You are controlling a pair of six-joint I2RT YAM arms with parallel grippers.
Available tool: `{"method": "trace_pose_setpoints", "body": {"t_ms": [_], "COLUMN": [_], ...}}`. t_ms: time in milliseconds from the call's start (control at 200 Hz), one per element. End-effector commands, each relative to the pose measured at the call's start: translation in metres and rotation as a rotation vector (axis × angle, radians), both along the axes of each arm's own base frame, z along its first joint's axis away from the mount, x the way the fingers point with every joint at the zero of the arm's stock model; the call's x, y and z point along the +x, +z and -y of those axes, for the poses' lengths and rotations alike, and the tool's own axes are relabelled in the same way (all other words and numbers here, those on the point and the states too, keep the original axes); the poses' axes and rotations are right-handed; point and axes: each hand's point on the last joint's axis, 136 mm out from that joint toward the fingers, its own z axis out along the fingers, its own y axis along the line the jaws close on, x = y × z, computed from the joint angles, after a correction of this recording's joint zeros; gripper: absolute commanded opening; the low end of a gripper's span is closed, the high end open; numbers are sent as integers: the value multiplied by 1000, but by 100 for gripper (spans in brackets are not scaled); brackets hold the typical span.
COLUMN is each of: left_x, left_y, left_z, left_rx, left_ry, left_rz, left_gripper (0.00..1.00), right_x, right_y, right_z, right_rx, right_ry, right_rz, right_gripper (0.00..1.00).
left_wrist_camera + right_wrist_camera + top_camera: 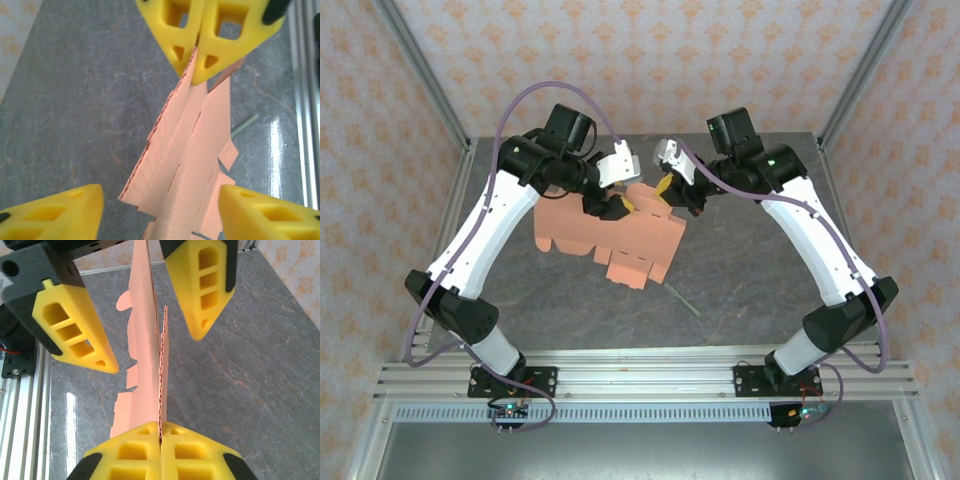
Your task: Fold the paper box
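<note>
Salmon card, the paper box (pixel 620 240), hangs unfolded above the worktop (pixel 750 290) seen from overhead. Left wrist: left gripper (pixel 160 197) straddles it, released (no contact seen). Right wrist: right gripper (pixel 161 432) clenches its edge; next, left probably must pinch a crease.

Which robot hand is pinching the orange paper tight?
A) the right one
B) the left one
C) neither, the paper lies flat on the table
A: the right gripper has its yellow fingers pressed together on the edge of the paper box, holding it up off the table, while the left gripper has its fingers apart on either side of the card.
</note>
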Motion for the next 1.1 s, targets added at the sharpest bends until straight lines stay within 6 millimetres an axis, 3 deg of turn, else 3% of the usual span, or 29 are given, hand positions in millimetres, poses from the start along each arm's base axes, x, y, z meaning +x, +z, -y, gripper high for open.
{"method": "trace_pose_setpoints", "body": {"t_ms": [0, 90, 220, 330, 555, 721, 806, 831, 996, 1096], "left_x": [-10, -10, -3, -1, 1, 6, 10, 10, 12, 11], "left_y": [16, 15, 5, 1, 4, 14, 20, 23, 48, 65], "left_z": [9, 12, 10, 11, 10, 1, -8, -11, -32, -41], "left_rx": [-72, -79, -44, -38, -48, -91, -120, -134, -284, -371], "left_ry": [-83, -97, -77, -78, -51, 32, 95, 110, 190, 218], "left_rz": [-4, -26, -45, -60, -67, -88, -95, -96, -117, -114], "left_gripper": [51, 40, 33, 21, 3, 0, 0, 0, 0, 0], "right_x": [-10, -11, -10, -9, 0, 18, 28, 30, 27, 27], "right_y": [11, 10, 11, 10, 7, 22, 35, 40, 61, 51], "right_z": [3, 3, 2, 2, 3, 12, 25, 30, 56, 58], "right_rx": [36, 38, 42, 41, 39, 121, 207, 233, 399, 453], "right_ry": [41, 43, 44, 43, -12, -132, -206, -225, -278, -286], "right_rz": [23, 21, 24, 24, 5, -37, -40, -32, -6, -24], "right_gripper": [0, 0, 0, 0, 0, 34, 70, 76, 86, 88]}}
